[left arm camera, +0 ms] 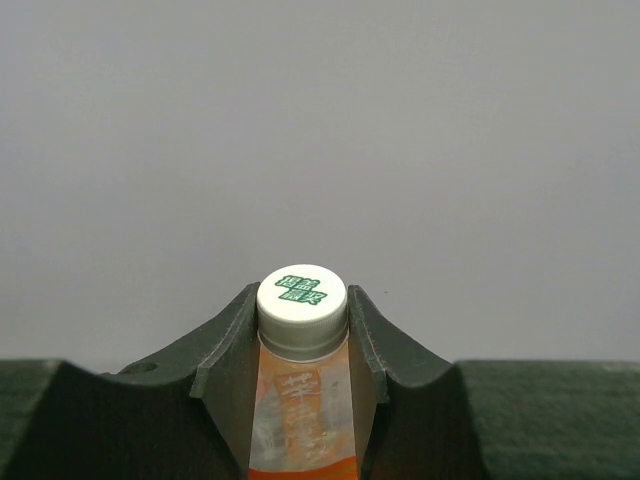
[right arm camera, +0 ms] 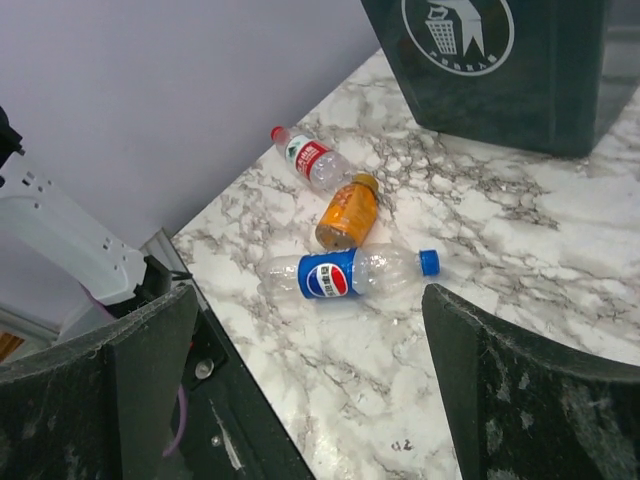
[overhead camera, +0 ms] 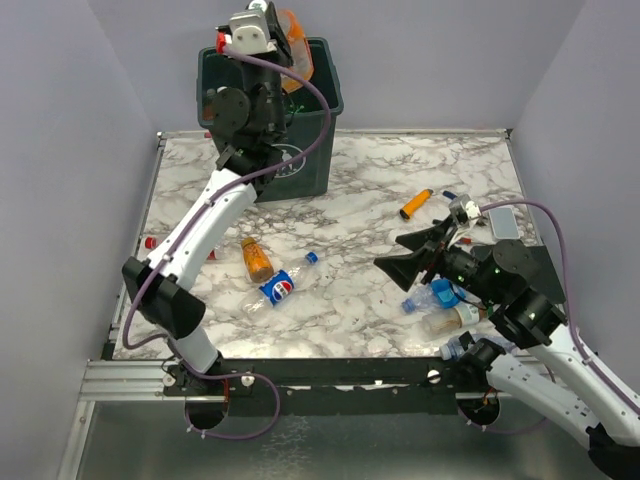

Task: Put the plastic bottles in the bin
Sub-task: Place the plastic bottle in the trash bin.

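Note:
My left gripper (overhead camera: 278,32) is shut on an orange-labelled plastic bottle (overhead camera: 296,48) and holds it over the open top of the dark green bin (overhead camera: 318,140). In the left wrist view the bottle's white cap (left arm camera: 302,298) sits between the fingers (left arm camera: 228,345). My right gripper (overhead camera: 420,256) is open and empty above the table's right side. On the table lie an orange bottle (overhead camera: 256,258) (right arm camera: 348,212), a Pepsi bottle (overhead camera: 282,285) (right arm camera: 355,272) and a red-labelled bottle (right arm camera: 312,160). Three more bottles (overhead camera: 440,298) (overhead camera: 458,318) lie under the right arm.
A small orange cylinder (overhead camera: 416,204) lies on the right part of the marble table (overhead camera: 370,170). The red-labelled bottle (overhead camera: 150,242) lies at the table's left edge. The bin's front with its white symbol shows in the right wrist view (right arm camera: 520,70). Grey walls close in three sides.

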